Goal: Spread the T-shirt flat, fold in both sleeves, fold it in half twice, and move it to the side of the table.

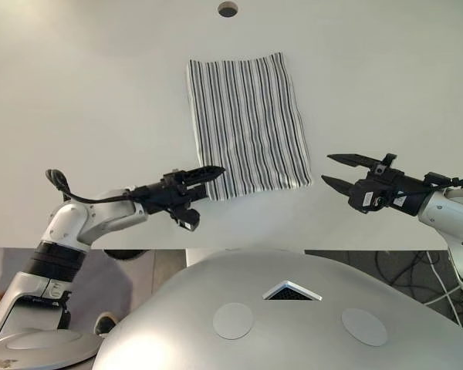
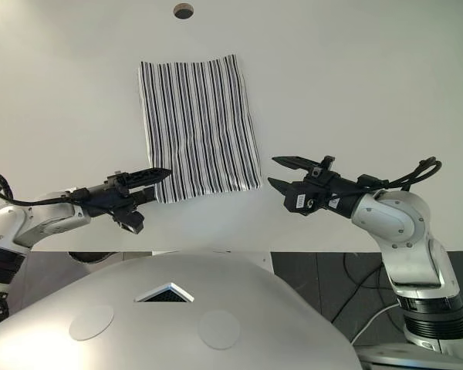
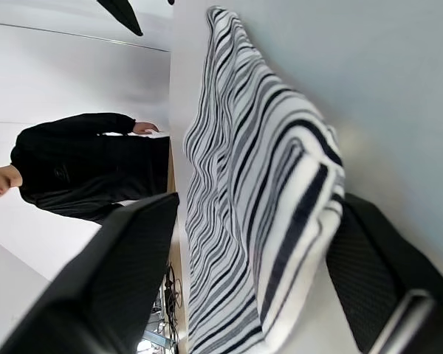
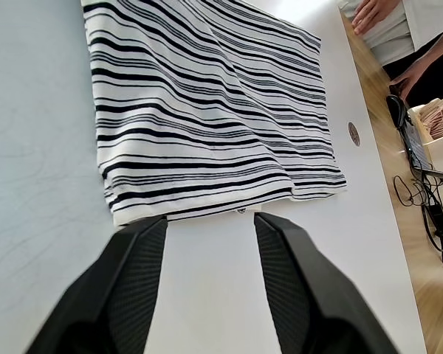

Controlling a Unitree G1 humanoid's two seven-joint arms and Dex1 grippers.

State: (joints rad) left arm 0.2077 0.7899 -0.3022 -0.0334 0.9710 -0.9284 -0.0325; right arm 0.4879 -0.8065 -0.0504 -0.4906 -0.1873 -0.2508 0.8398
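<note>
The striped T-shirt (image 1: 247, 123) lies on the white table (image 1: 85, 100) folded into a narrow rectangle, long side running away from me. My left gripper (image 1: 214, 173) is at the shirt's near left corner. In the left wrist view that corner (image 3: 280, 243) sits slightly raised between the two open fingers. My right gripper (image 1: 327, 169) hovers open just right of the near right corner, apart from the cloth. The right wrist view has the shirt's near edge (image 4: 207, 210) just beyond the fingertips (image 4: 151, 232).
A round hole (image 1: 228, 9) marks the table's far middle. The table's near edge (image 1: 239, 248) runs just under both arms. A person in black (image 3: 88, 162) stands beyond the table, and cables (image 4: 421, 184) lie past its far side.
</note>
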